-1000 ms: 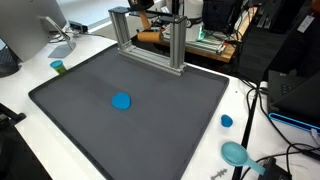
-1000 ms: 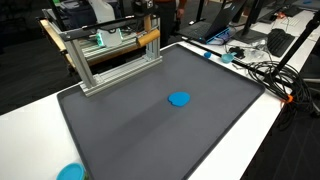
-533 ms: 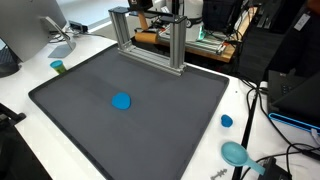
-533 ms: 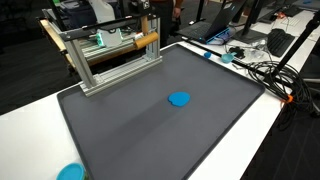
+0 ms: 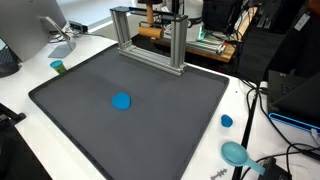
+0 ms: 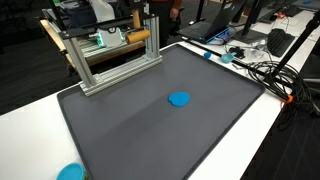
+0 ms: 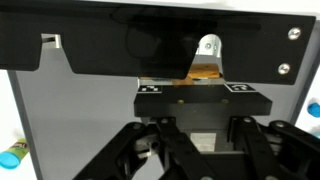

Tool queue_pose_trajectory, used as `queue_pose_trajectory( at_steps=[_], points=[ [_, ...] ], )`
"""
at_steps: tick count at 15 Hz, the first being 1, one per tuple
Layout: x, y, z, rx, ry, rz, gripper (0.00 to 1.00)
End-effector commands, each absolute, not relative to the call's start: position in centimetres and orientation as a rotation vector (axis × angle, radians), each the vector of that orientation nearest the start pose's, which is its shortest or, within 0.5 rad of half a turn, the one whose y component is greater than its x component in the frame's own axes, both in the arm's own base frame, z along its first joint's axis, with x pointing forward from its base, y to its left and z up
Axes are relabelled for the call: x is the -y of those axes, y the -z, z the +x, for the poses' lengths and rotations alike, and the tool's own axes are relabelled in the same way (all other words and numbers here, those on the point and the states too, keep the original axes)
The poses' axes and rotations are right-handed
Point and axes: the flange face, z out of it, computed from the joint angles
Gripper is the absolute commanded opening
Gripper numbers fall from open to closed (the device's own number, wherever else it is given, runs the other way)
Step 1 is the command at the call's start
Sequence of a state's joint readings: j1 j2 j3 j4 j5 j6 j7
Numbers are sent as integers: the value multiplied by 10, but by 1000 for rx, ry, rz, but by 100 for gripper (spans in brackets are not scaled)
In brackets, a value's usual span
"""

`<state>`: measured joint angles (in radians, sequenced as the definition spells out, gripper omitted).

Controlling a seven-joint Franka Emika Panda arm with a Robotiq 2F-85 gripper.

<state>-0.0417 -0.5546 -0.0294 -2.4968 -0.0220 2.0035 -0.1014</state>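
We've got the gripper at the wooden dowel, lying level along the aluminum frame at the gray mat's back edge, long axis running with the frame, and we can't tell whether it's clamped.

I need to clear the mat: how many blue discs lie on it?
1: the blue disc lies near the middle of the grey mat. The metal frame at its back edge may hide a small strip.
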Motion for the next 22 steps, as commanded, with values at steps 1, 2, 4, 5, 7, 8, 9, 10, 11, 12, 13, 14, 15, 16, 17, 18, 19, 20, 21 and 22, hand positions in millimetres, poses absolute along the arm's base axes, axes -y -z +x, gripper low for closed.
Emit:
queue_pose_trajectory(
  at_steps=[1,2,4,5,7,8,9,10,11,12,13,14,15,16,17,18,19,20,21,22],
  points=[
    [0,-477,376,70,166,-3148,22],
    [-7,-475,377,73,163,-3153,22],
    [-17,-469,376,41,122,-3208,22],
    [-18,-469,374,3,115,-3233,22],
    [-15,-467,372,-94,97,-3255,22],
    [-14,-465,371,-123,74,-3255,22],
    [-13,-462,369,-137,46,-3248,22],
    [-12,-459,368,-152,22,-3240,22],
    [-11,-454,366,-149,-1,-3221,22],
    [-9,-451,365,-144,-14,-3211,22],
    [-4,-448,365,-155,-25,-3201,22],
    [0,-446,364,-174,-36,-3196,22],
    [5,-444,363,-178,-55,-3189,22],
    [7,-441,361,-181,-67,-3176,72],
    [9,-440,360,-175,-75,-3170,73],
    [10,-441,359,-169,-86,-3170,79],
    [11,-443,357,-110,-92,-3159,86],
    [13,-446,354,-33,-78,-3154,94],
    [16,-453,349,30,-49,-3159,98],
    [21,-460,345,83,-24,-3161,100]
  ],
)
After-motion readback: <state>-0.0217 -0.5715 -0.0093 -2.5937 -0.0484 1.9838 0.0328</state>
